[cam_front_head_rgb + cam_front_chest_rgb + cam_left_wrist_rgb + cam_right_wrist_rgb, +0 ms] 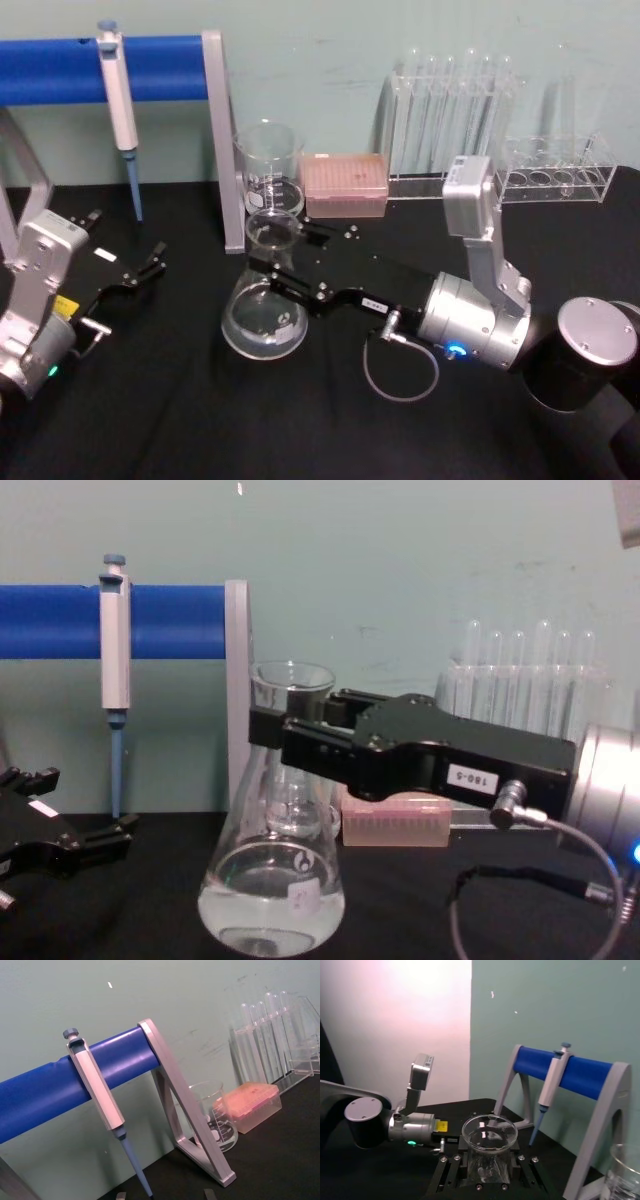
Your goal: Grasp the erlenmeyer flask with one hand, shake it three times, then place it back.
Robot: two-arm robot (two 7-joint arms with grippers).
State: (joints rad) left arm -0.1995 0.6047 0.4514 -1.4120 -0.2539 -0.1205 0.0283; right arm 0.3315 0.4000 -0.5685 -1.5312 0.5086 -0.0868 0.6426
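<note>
The black boxy right gripper holds the clear conical glass flask by its smooth neck, so shaking may let it slip; the left gripper waits open at the left edge of the surface.

Item 1: erlenmeyer flask. Clear glass, conical, with a narrow neck, flared rim and wide round base. A small white marking sits low on the wall, and a shallow layer of clear liquid lies in the bottom. Held slightly tilted just above the black worktop, left of centre.

Item 2: right claw. Black and boxy, with two flat jaws, a small white label and a grey cable looping from its rear. Held level, reaching in from the right, jaws closed against the flask's neck just below the rim.
</note>
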